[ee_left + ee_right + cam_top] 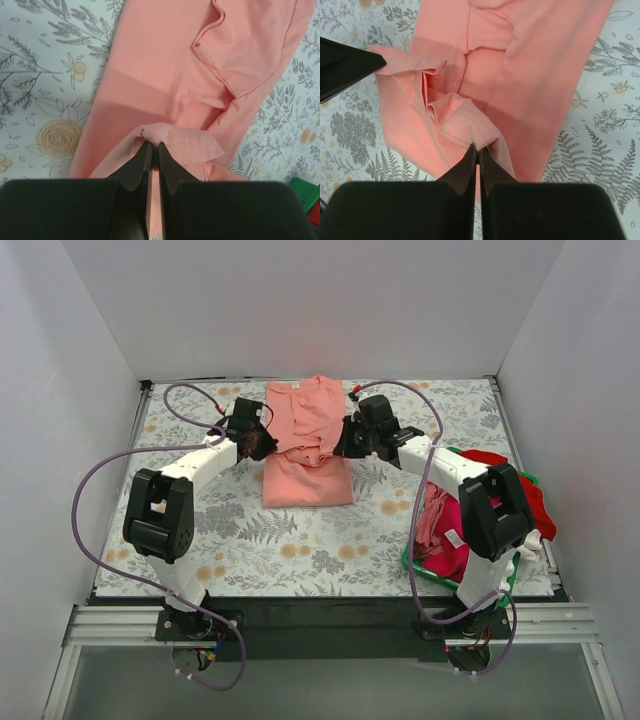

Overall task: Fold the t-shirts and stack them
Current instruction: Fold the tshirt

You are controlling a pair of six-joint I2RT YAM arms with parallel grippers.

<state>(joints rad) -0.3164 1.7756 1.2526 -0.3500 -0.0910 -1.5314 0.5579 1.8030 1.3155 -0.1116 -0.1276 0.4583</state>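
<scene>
A salmon-pink t-shirt (pixel 308 440) lies lengthwise in the middle of the table, its collar at the far end and its sides folded inward. My left gripper (pixel 266 444) is shut on a pinch of its left edge, and the black fingertips (pixel 152 146) hold a hemmed fold of the pink cloth (pixel 165 75). At the right edge, my right gripper (pixel 343 443) is shut on the cloth, with its tips (pixel 477 149) clamping a bunched hemmed fold of the shirt (pixel 535 75). Both pinched folds are lifted slightly over the shirt's middle.
A green plastic basket (pixel 412 562) stands at the right near the right arm, holding a magenta shirt (pixel 450 530), a red shirt (pixel 498 460) and some white cloth (pixel 532 540). The floral tablecloth (pixel 300 540) covers the table. White walls enclose three sides.
</scene>
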